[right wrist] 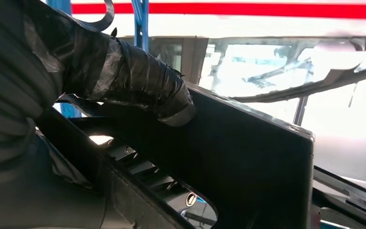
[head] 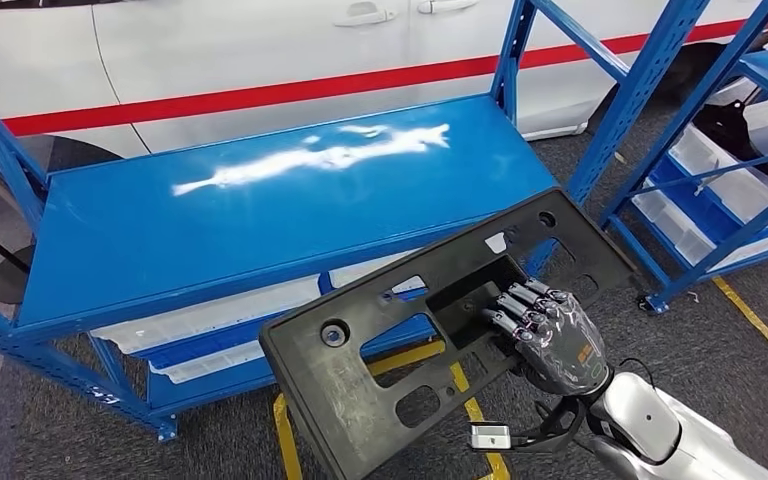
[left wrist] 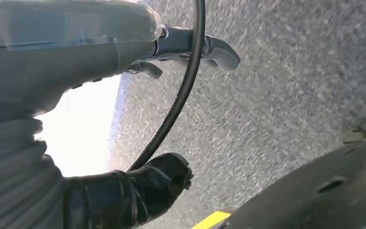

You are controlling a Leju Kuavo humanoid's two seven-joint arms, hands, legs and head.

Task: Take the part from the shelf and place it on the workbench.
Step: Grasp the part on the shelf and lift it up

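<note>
The right robot hand (head: 550, 335) gripped the black plastic part (head: 400, 340), its dark fingers (head: 520, 305) hooked over the edge of a rectangular cut-out near the panel's middle. In the right wrist view the tape-wrapped thumb (right wrist: 138, 81) pressed on the panel's underside while the fingers sat on top of it, so the part was clamped between them. The part was a long flat panel with several holes and openings, held tilted in the air in front of the robot, its far end overlapping the front edge of the blue shelf (head: 260, 215) and its near end hanging over the grey floor (head: 220, 440) and yellow floor markings (head: 285, 435). The left robot hand (left wrist: 171, 52) hung over the grey floor with nothing in it, its fingers stretched out; a dark edge of the part (left wrist: 314, 191) showed close by. Beyond the shelf's bare, glossy top stood a white car with a red stripe (head: 260, 95). To the right was another blue rack (head: 720, 190) carrying white and blue bins.
</note>
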